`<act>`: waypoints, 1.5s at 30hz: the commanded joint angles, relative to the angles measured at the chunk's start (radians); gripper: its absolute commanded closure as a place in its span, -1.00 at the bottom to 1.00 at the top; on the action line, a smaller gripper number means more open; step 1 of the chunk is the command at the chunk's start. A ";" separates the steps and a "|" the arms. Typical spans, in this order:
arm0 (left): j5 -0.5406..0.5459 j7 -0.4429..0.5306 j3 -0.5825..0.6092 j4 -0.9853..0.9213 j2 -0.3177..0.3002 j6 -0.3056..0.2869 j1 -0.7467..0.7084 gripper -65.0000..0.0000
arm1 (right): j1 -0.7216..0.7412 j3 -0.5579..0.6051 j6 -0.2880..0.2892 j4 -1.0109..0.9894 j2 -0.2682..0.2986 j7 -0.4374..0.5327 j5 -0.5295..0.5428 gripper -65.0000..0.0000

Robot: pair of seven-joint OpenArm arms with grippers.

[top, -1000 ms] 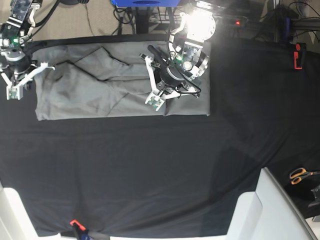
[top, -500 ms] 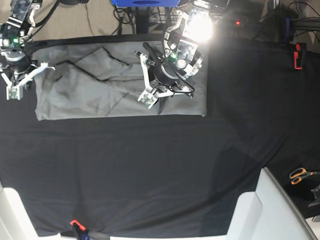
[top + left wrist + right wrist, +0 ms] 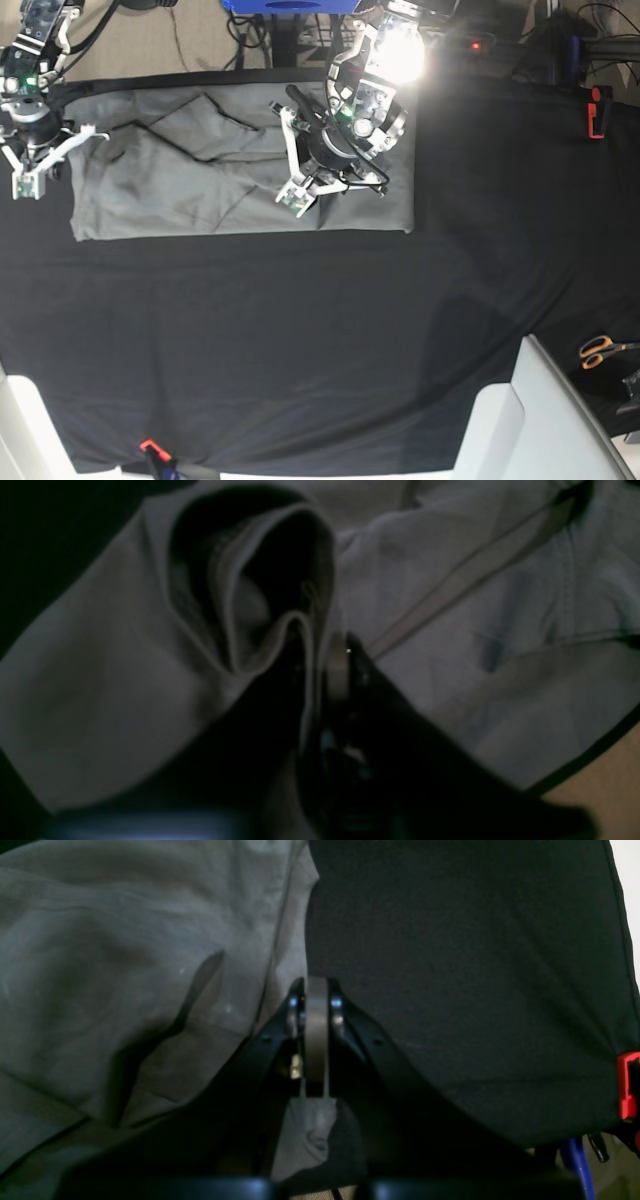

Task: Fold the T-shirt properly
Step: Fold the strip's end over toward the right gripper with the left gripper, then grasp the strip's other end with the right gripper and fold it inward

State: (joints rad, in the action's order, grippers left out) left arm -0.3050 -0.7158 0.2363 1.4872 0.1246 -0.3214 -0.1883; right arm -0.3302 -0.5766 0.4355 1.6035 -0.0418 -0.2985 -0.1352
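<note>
The T-shirt (image 3: 200, 180) is laid out flat as a wide grey band along the far side of the bench (image 3: 320, 340), which is covered by a black cloth. The left end effector (image 3: 320, 655) is positioned over the shirt's right-hand part in the base view; in the left wrist view a raised fold of grey fabric and a ribbed edge are seen at its tips, with the jaws standing narrowly apart and a thin layer of cloth between them, though whether the fabric is truly gripped cannot be told. The right end effector (image 3: 315, 1005) is set at the shirt's opposite end, its jaws shut on nothing above the shirt's edge, beside bare black cloth. Orange-handled scissors (image 3: 600, 350) lie at the bench's right margin.
</note>
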 commanded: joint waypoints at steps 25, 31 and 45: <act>0.008 -0.147 0.097 0.270 -0.032 -0.006 0.068 0.04 | 0.015 -0.087 0.004 0.099 0.016 -0.037 0.296 0.97; 0.010 -0.149 -0.234 0.359 -0.185 -0.008 -0.086 1.00 | 0.038 -0.136 0.004 0.039 0.168 -0.319 0.730 0.94; 0.697 0.072 -0.846 0.333 -0.411 -0.092 -0.403 1.00 | 0.113 -0.148 0.263 -0.372 0.406 -0.572 1.241 -0.55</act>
State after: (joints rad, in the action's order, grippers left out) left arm 0.3897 -0.6575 -0.6037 1.8107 -0.2768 -0.4183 -0.5812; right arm -0.2173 -0.7189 0.6994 1.2160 0.3363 -0.8928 1.0904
